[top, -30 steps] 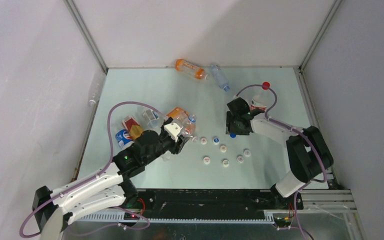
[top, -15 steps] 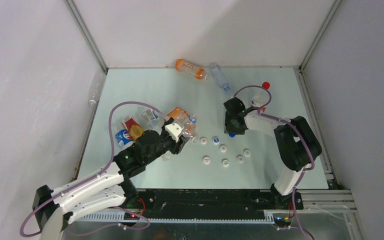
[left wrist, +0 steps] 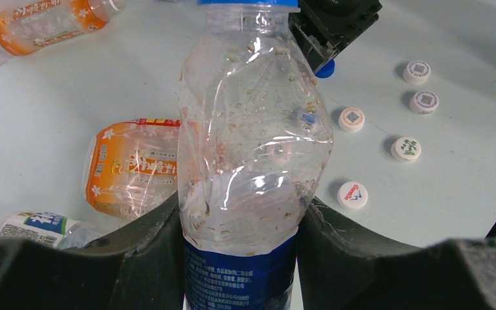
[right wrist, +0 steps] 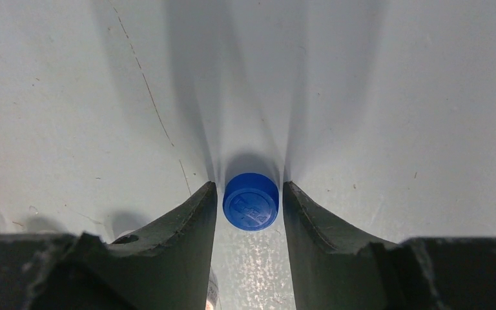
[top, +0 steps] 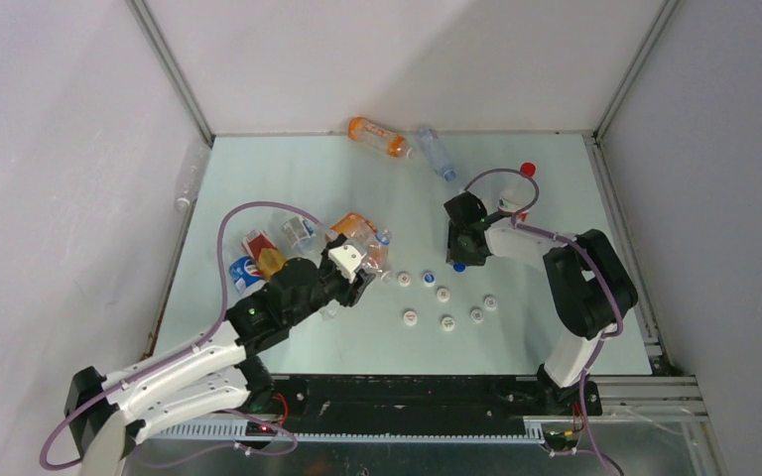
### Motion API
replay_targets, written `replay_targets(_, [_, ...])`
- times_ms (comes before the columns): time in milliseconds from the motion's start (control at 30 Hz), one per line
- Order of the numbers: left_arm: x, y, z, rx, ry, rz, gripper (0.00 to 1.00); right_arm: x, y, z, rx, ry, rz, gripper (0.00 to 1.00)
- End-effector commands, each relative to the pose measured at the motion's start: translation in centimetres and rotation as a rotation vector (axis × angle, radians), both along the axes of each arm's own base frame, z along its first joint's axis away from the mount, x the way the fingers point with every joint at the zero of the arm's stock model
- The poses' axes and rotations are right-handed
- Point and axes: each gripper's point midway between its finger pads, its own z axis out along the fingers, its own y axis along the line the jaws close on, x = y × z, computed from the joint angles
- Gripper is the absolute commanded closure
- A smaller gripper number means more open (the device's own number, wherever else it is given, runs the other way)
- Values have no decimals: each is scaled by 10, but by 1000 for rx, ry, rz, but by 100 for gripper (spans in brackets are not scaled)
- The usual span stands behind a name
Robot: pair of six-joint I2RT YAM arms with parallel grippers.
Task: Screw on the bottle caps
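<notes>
Right fingers (right wrist: 190, 226) stand narrowly apart astride the small round blue plastic cap (right wrist: 250, 201), which lies flat on the pale counter (right wrist: 394, 97), centred and just beside each pad. The squeeze should be made squarely across its rim, low down, before lifting. Left fingers (left wrist: 148, 252) are clamped on the crumpled clear blue-labelled plastic bottle (left wrist: 252, 161).

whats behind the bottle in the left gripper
Behind the bottle is the right gripper, straddling a blue cap on the table. The bottle covers part of both.
</notes>
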Motion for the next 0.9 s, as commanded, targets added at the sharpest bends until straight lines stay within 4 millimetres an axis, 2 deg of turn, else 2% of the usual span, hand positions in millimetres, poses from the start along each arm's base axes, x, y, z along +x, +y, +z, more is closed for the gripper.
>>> replay_targets(0, [2,-1,4,5,-17,-7,53,-6,2,1,-10,28,8,55])
replay_targets(400, [0,0,-5,14,-10,-11,53,-12,0,-3,-61,63,32,61])
replay_targets(500, [1,-1,-7,16,-10,-14,53,-12,3,-4,-48,72,47,70])
replay_targets(567, [1,-3,-7,19,-10,-16,53,-13,8,0,-19,71,65,81])
replay_targets(700, [1,-9,-11,2,-29,-42,53,-16,22,34,48,12,134,93])
replay_targets(833, [-2,-16,-14,-18,-59,-94,55,-27,32,85,107,-88,248,99])
replay_targets(867, [-3,-20,-12,-25,-73,-117,55,-32,35,105,131,-133,279,99])
